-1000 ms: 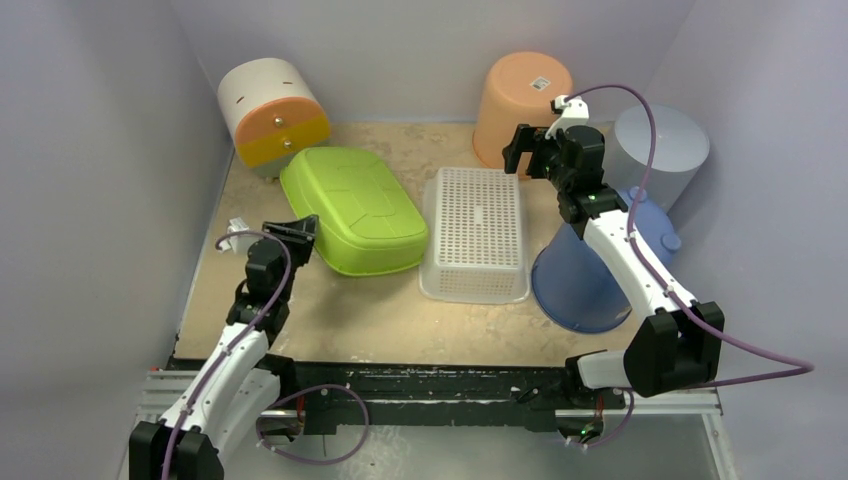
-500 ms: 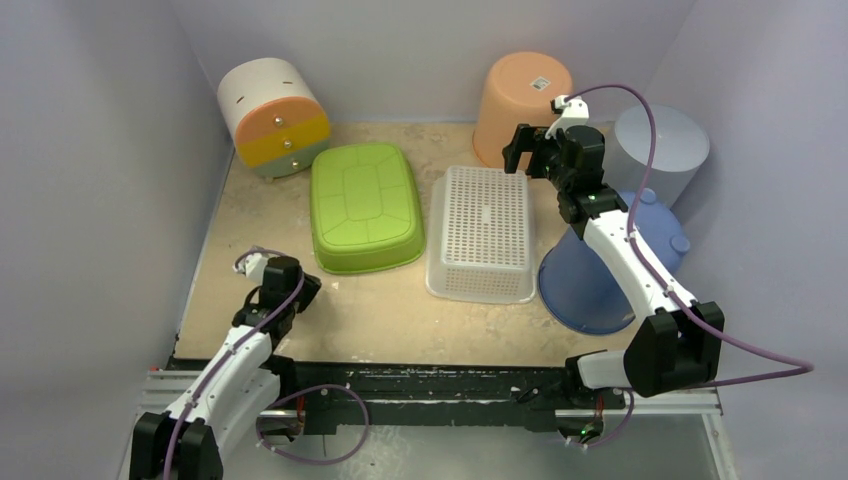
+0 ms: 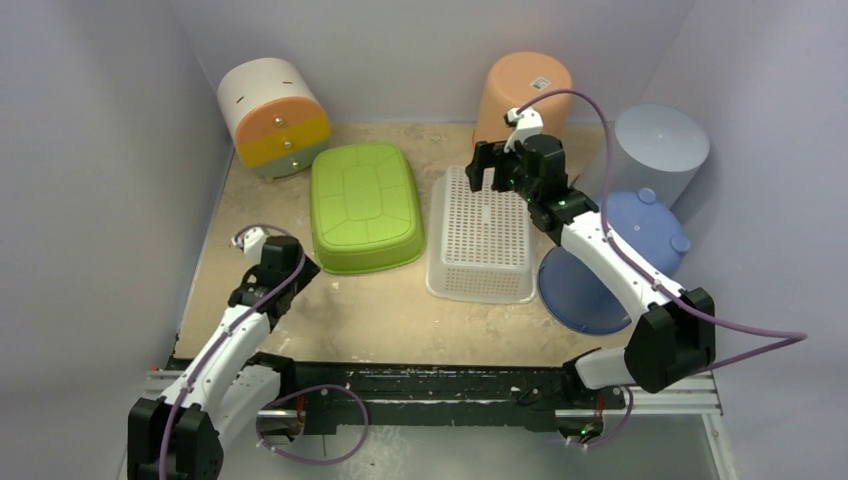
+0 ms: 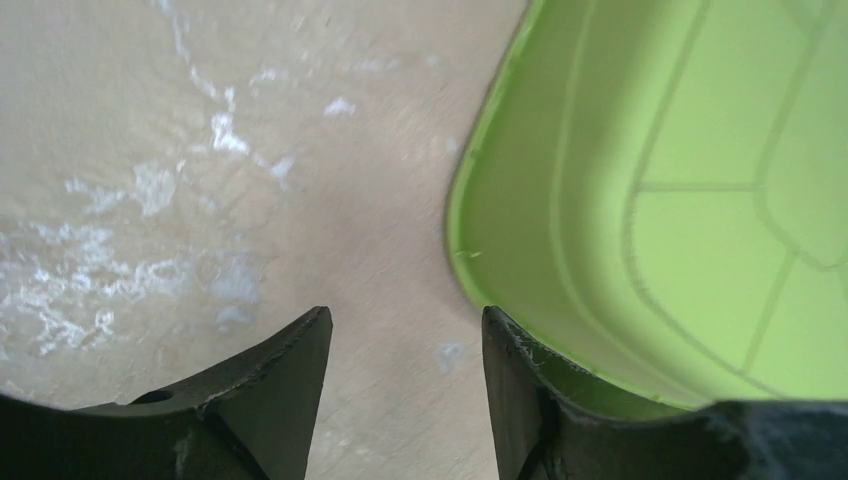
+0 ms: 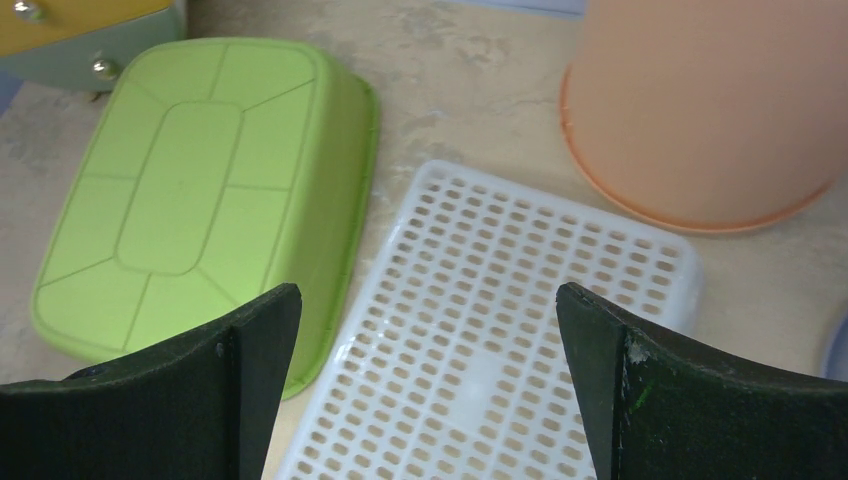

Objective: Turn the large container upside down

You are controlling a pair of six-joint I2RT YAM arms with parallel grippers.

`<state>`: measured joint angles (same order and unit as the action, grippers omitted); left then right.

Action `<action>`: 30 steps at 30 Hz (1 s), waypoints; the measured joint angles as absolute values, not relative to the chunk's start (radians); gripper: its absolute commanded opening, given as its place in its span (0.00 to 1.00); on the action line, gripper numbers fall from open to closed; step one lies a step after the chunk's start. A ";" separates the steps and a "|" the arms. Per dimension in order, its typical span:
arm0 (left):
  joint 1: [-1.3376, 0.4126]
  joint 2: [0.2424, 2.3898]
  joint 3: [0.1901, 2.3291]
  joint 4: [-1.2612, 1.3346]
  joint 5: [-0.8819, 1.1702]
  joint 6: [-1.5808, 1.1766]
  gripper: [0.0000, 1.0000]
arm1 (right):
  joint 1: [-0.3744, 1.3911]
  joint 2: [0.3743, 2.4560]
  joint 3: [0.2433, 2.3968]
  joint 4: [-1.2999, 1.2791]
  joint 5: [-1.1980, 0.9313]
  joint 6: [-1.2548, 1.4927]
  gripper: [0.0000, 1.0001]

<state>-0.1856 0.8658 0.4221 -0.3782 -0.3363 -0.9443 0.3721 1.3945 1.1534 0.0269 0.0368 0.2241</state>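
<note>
Plainly, the green tub lies bottom-up, left hand and right hand both spread apart.

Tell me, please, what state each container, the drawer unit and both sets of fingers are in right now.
green tub: upside down, base facing up
white basket: upside down
orange bucket: upside down
grey bin: apparently upside down
blue bucket: upside down, partly hidden by the right arm
drawer unit: drawers shut
left fingers: apart, holding nothing
right fingers: apart, holding nothing, above the white basket
</note>
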 measured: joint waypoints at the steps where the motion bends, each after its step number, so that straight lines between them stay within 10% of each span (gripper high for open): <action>1: -0.186 0.866 0.449 -0.386 -0.347 -0.927 0.56 | 0.394 1.394 1.153 0.027 0.039 0.224 1.00; 17: -0.468 1.226 0.993 -0.388 -0.585 -0.696 0.62 | 0.578 1.406 1.224 -0.018 0.155 0.195 1.00; 30: -0.495 1.271 0.993 -0.334 -0.593 -0.586 0.63 | 0.698 1.518 1.268 -0.023 0.279 0.188 1.00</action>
